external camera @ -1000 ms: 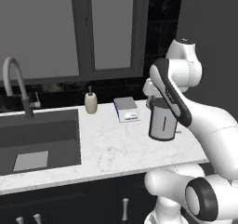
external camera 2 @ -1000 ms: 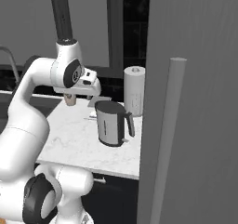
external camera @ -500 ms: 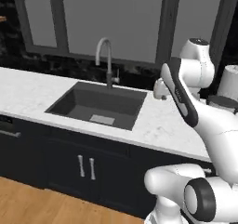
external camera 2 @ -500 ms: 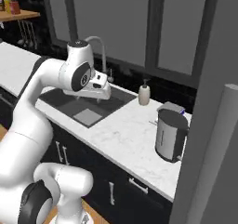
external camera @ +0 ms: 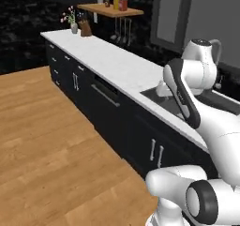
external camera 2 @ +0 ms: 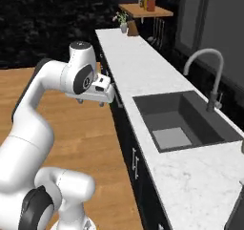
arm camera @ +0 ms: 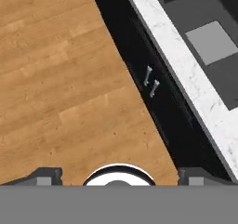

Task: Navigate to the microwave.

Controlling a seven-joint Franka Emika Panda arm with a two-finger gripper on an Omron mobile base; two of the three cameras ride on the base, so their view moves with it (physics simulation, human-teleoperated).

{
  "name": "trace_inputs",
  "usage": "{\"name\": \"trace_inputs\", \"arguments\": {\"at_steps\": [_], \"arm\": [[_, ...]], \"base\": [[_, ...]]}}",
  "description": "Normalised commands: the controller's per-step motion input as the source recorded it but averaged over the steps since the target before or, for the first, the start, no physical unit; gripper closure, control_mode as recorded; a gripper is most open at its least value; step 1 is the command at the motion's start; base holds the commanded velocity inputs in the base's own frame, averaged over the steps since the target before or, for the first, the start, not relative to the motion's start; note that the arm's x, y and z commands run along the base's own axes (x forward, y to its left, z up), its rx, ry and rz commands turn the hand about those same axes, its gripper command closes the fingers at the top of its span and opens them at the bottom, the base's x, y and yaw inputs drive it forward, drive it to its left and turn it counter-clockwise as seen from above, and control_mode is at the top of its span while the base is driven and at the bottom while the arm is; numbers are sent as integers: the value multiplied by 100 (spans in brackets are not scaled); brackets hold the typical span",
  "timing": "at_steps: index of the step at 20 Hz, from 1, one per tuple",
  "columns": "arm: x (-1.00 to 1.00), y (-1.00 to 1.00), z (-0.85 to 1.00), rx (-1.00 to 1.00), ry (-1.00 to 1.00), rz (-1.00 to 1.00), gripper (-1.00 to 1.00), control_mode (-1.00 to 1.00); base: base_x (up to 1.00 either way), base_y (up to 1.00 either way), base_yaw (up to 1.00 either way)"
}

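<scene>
Robot beside a long counter, looking for the microwave.

Gripper [external camera 2: 90,100] hangs in the left middle of the right base picture, just over the floor side of the white counter [external camera 2: 143,71]. It holds nothing, and its fingers look apart in the hand picture, but how far I cannot tell. Next along, in the right middle, sits the dark sink [external camera 2: 183,119] with its tall tap [external camera 2: 209,76]. The counter runs long, from the lower right up to the upper middle. At the far end stand a small flower pot [external camera: 74,27] and a wood shelf [external camera: 110,10] with jars. No microwave can be seen from here, so I cannot tell which way it lies from the gripper. I think the base must turn or drive on to find it.
</scene>
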Motion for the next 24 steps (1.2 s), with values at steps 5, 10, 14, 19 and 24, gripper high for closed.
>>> {"name": "trace_inputs", "arguments": {"at_steps": [5,10,14,19,24], "arm": [[0,0,0,0,0,0,-100,100],[0,0,0,0,0,0,-100,100],[0,0,0,0,0,0,-100,100],[0,0,0,0,0,0,-100,100],[0,0,0,0,0,0,-100,100]], "base": [[6,0,94],[37,-1,72],[100,1,2],[100,0,-4],[100,4,-3]]}}
